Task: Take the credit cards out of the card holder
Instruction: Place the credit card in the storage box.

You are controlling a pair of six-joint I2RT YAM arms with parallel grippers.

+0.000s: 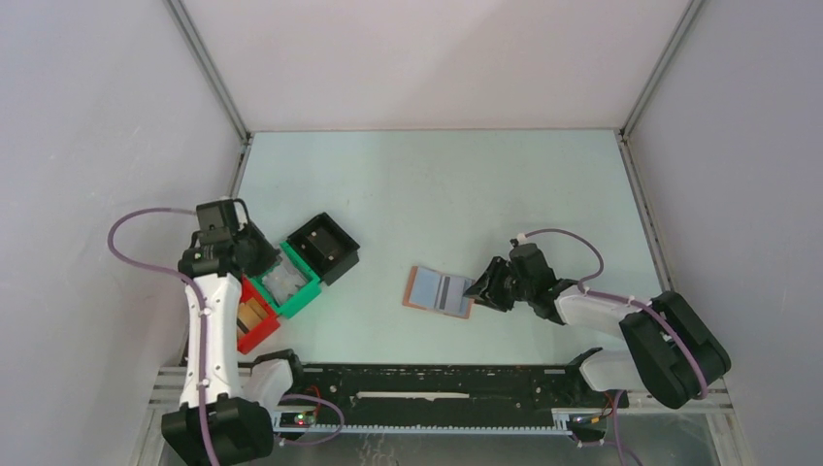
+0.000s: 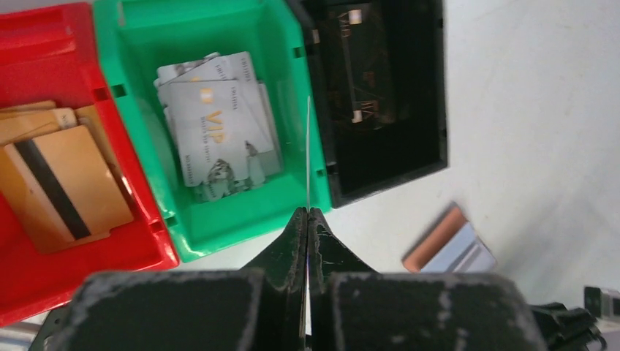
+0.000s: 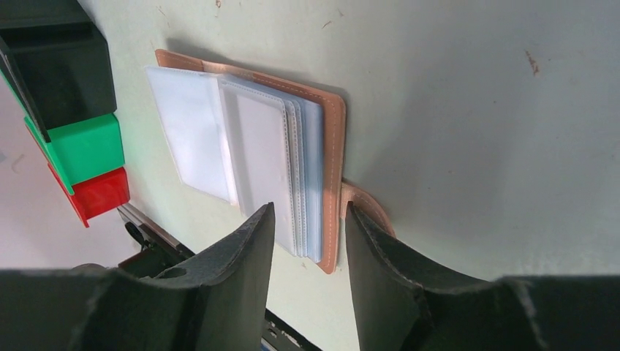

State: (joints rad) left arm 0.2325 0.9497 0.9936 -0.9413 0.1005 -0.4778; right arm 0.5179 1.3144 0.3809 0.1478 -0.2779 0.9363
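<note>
Tan leather-like card holder (image 3: 333, 131), lying open and flat on the pale table (image 1: 437, 175), well right of the bins, clear plastic sleeves (image 3: 256, 146) facing up, closing tab (image 3: 363, 196) at one edge. Right gripper (image 3: 308, 212): released, jaws apart astride that edge, grasping nothing; likely placed to steady the holder or work at the next sleeve. Left gripper (image 2: 308, 216): clenched on one thin card (image 2: 308, 146), seen edge-on, colour not readable, held upright where green bin (image 2: 219, 227) meets black bin (image 2: 387, 175), presumably for sorting. Green bin holds several silver VIP cards (image 2: 219, 131). Red bin (image 2: 44, 36) holds gold cards (image 2: 66, 183), one showing a black stripe. Black bin holds dark cards (image 2: 358, 66), count unclear.
</note>
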